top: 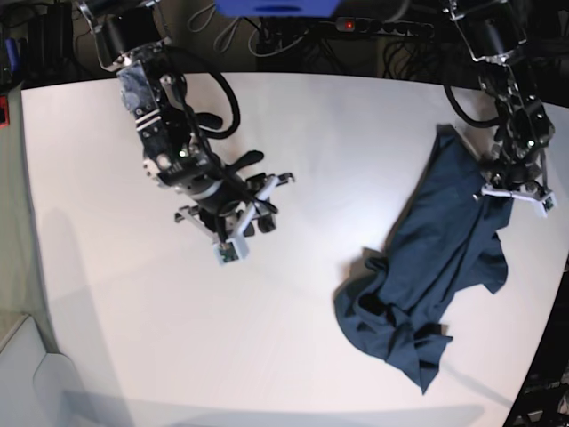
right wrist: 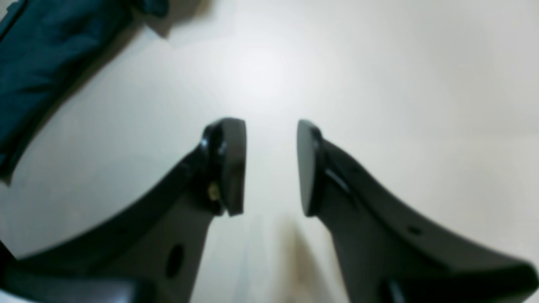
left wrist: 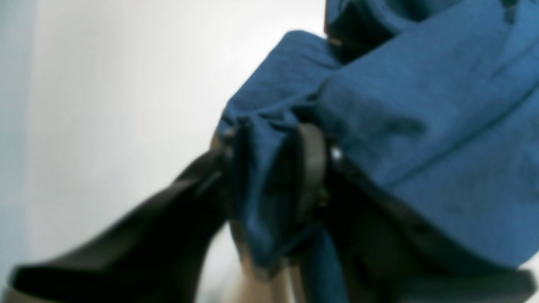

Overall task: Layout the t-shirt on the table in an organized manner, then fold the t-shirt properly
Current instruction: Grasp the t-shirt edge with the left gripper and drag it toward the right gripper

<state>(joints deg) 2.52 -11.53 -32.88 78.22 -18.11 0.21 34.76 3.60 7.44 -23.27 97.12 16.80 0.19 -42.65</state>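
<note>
The dark navy-blue, wrinkled cotton t-shirt [top: 436,267] lies crumpled on the large smooth white desk [top: 293,124], near its curved edge on the base view's right, one part drawn up toward the left end effector [top: 514,182]. The left wrist view shows the grip: a bunched fold of t-shirt cloth [left wrist: 421,105] is pinched between the dark fingers [left wrist: 311,168] of the left end effector [left wrist: 273,168], nearly closed on it. The right wrist view shows the right end effector [right wrist: 271,166] partly open with nothing between its pads, over bare desk [right wrist: 379,84], the t-shirt [right wrist: 42,63] off at its corner. In the base view the right end effector [top: 233,222] hangs well apart from the t-shirt. Black cables [top: 293,40] lie beyond the desk's far edge.
</note>
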